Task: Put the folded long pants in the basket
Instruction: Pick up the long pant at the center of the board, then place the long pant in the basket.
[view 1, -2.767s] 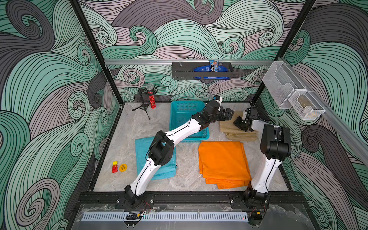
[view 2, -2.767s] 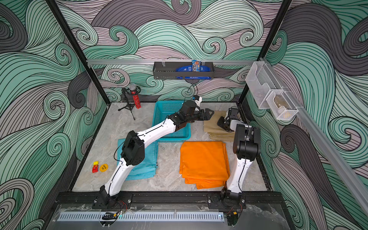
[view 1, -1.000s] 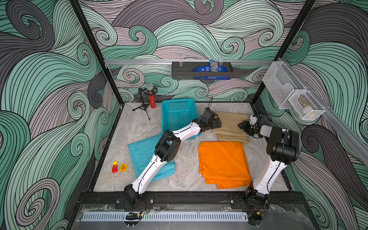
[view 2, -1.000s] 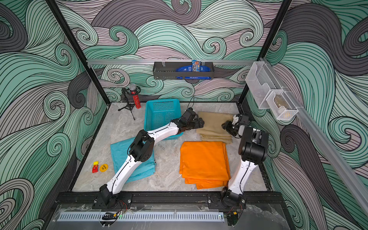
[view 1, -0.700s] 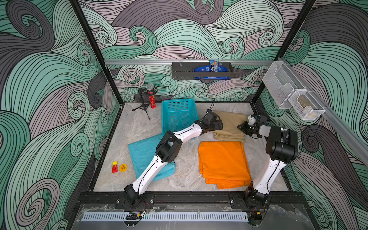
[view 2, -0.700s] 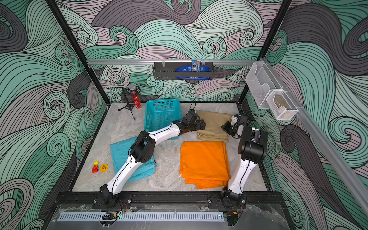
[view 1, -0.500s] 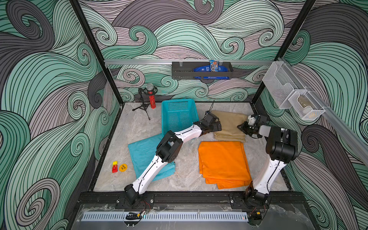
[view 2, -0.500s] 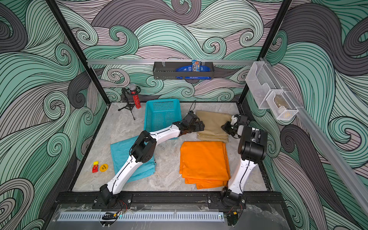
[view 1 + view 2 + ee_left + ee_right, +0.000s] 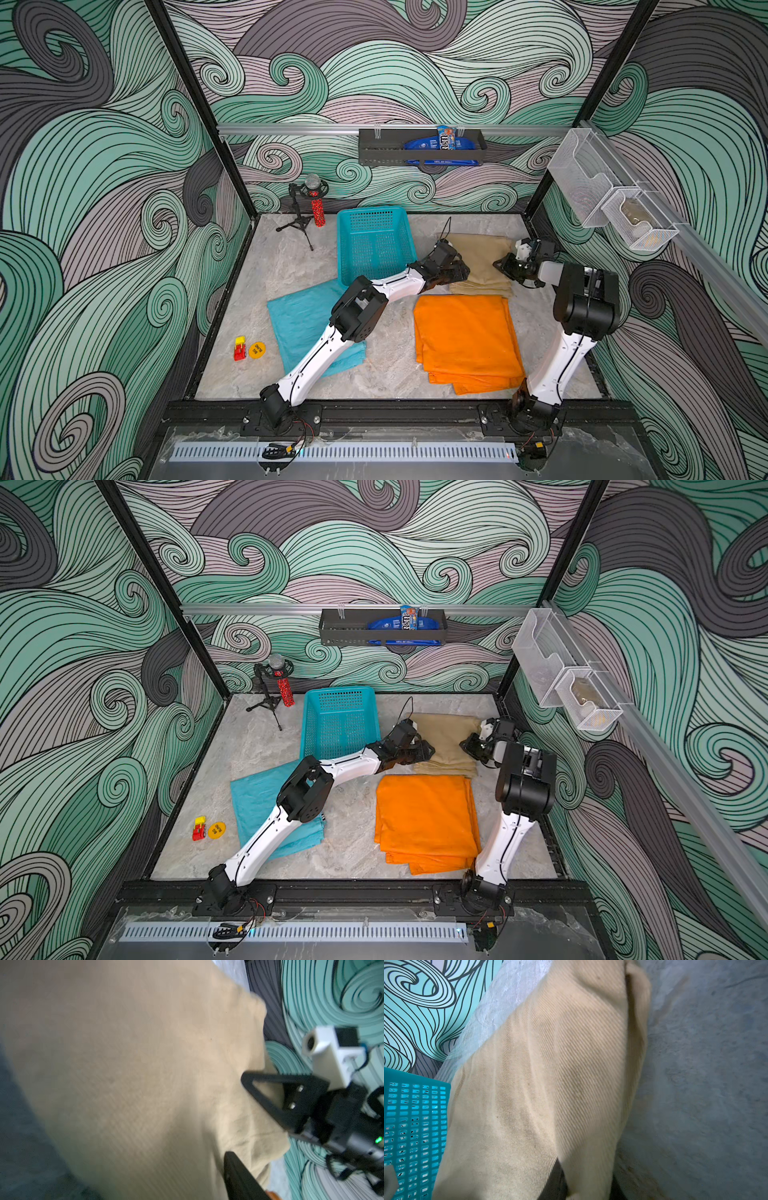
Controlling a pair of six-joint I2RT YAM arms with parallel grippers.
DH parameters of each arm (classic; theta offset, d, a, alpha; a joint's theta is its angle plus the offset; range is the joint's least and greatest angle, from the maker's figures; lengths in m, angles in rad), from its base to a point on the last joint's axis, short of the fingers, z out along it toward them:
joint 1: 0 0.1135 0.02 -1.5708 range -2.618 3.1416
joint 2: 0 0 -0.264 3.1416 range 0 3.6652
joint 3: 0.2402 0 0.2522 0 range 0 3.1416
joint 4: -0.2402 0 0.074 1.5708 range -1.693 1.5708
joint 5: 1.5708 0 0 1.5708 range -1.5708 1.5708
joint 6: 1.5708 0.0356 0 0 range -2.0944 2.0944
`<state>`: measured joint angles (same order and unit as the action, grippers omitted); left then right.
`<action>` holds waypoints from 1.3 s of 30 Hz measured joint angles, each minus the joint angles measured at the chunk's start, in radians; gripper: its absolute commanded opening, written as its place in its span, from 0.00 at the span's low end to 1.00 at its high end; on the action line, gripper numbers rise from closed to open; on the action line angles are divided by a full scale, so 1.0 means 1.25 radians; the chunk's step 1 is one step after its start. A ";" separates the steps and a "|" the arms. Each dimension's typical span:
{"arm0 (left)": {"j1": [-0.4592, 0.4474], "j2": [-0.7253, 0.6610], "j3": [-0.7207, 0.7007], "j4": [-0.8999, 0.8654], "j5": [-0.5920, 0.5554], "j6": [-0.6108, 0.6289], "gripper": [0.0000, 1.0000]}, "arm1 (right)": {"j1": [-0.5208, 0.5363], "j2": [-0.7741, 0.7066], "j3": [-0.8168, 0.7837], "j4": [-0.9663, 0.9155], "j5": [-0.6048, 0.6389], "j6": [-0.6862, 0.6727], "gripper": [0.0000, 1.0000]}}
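Note:
The khaki long pants (image 9: 478, 259) (image 9: 446, 735) lie folded at the back right, beside the turquoise basket (image 9: 374, 215) (image 9: 338, 691). My left gripper (image 9: 455, 270) (image 9: 193, 1188) is closing on their left edge; one black finger (image 9: 241, 1178) presses the cloth and the other is hidden. At their right edge my right gripper (image 9: 505, 266) (image 9: 588, 1186) is shut on a fold of khaki. The orange long pants (image 9: 467, 340) lie in front. The turquoise long pants (image 9: 299, 320) lie at the left, partly under my left arm. The basket holds nothing.
A microphone on a small tripod (image 9: 311, 203) stands at the back left. A red toy and a yellow disc (image 9: 249, 349) lie near the left wall. A black wall tray (image 9: 419, 147) and white mesh bins (image 9: 611, 203) hang above the floor.
The right gripper has closed on the khaki pants' side edge, and the left one is still closing. The left arm has come down in the last second. Before that, the basket and the turquoise pants were pushed left.

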<state>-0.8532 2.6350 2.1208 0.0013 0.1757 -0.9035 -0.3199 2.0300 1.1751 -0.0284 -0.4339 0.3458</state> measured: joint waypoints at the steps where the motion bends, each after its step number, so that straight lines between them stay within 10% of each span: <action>1: 0.000 0.003 -0.005 0.004 0.007 -0.003 0.00 | 0.000 -0.002 -0.002 0.000 0.000 0.000 0.00; 19: 0.039 -0.137 0.069 -0.052 0.052 0.101 0.00 | 0.095 -0.213 0.064 -0.100 0.021 0.040 0.00; 39: 0.385 -0.820 -0.706 0.039 0.117 0.210 0.00 | 0.577 -0.109 0.359 -0.136 0.166 0.092 0.00</action>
<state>-0.3725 1.6104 1.2381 0.0505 0.3214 -0.6407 0.4015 1.8938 1.6238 -0.1982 -0.2268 0.4603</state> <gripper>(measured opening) 0.168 0.192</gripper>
